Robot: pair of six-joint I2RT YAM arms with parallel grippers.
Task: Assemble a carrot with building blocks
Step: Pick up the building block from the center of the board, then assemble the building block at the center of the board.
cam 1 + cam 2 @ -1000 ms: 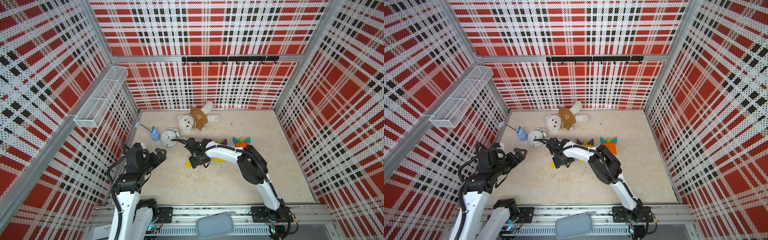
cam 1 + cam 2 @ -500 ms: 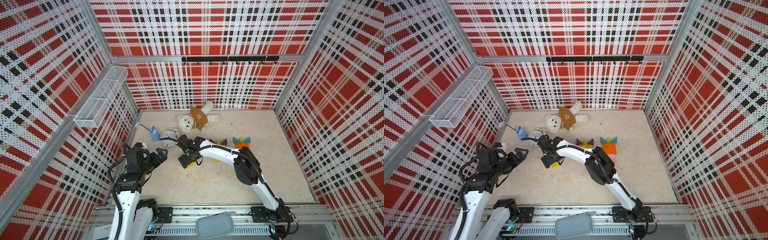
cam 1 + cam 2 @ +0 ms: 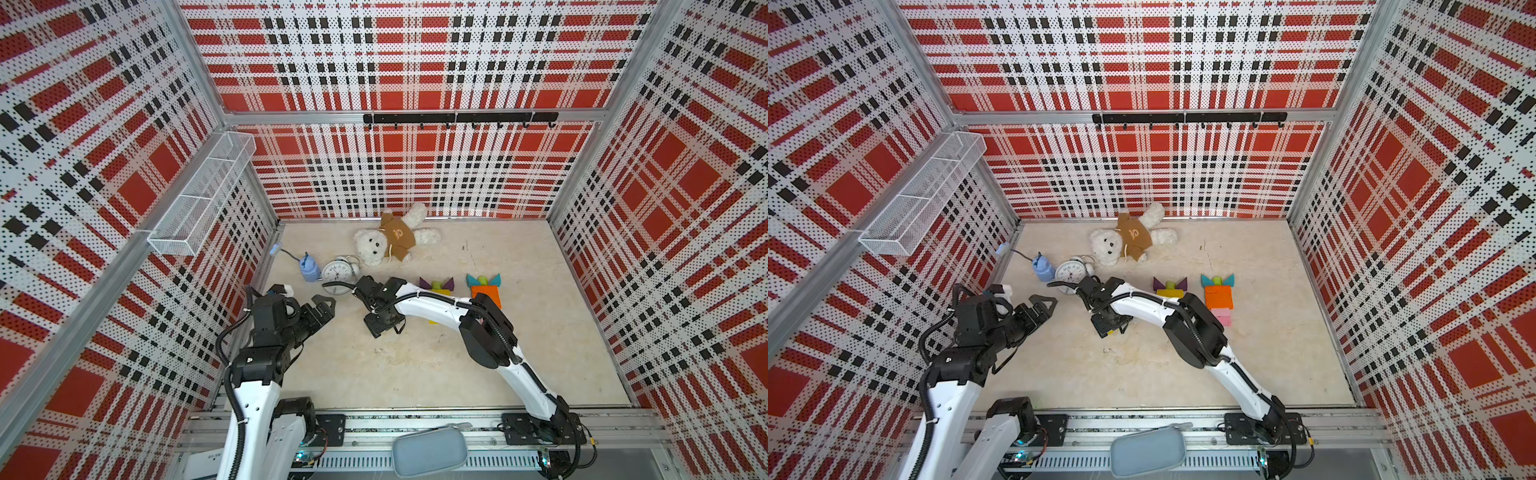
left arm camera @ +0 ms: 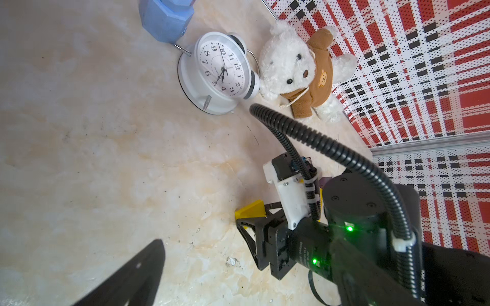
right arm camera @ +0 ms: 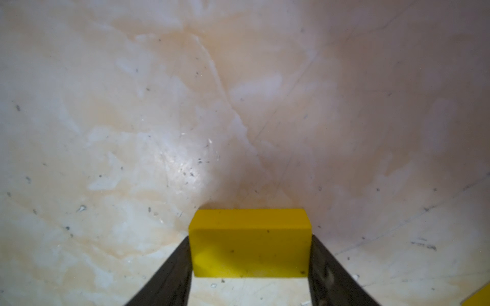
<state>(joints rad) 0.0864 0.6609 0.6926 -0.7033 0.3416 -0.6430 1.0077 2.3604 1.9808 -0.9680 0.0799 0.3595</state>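
A yellow block (image 5: 250, 243) lies on the floor with my right gripper (image 5: 250, 239) closing on it, one black finger against each short side. From the left wrist the same yellow block (image 4: 250, 209) shows at the right gripper (image 4: 254, 220), which points down at the floor. In a top view the right gripper (image 3: 380, 324) covers the block. An assembled carrot of teal triangles, a green cylinder, orange and pink blocks (image 3: 1219, 297) lies to the right. Purple triangles with a green cylinder (image 3: 1170, 286) lie beside it. My left gripper (image 3: 322, 305) hovers open and holds nothing, left of the right one.
A white alarm clock (image 3: 338, 272), a blue bottle-shaped thing (image 3: 309, 270) and a teddy bear (image 3: 390, 241) sit at the back left of the floor. A wire basket (image 3: 203, 195) hangs on the left wall. Another yellow block's corner (image 5: 480, 299) shows close to the right gripper.
My right gripper swung a little left, moved level over the yellow block and is closing on its sides. The left arm has stayed where it was.
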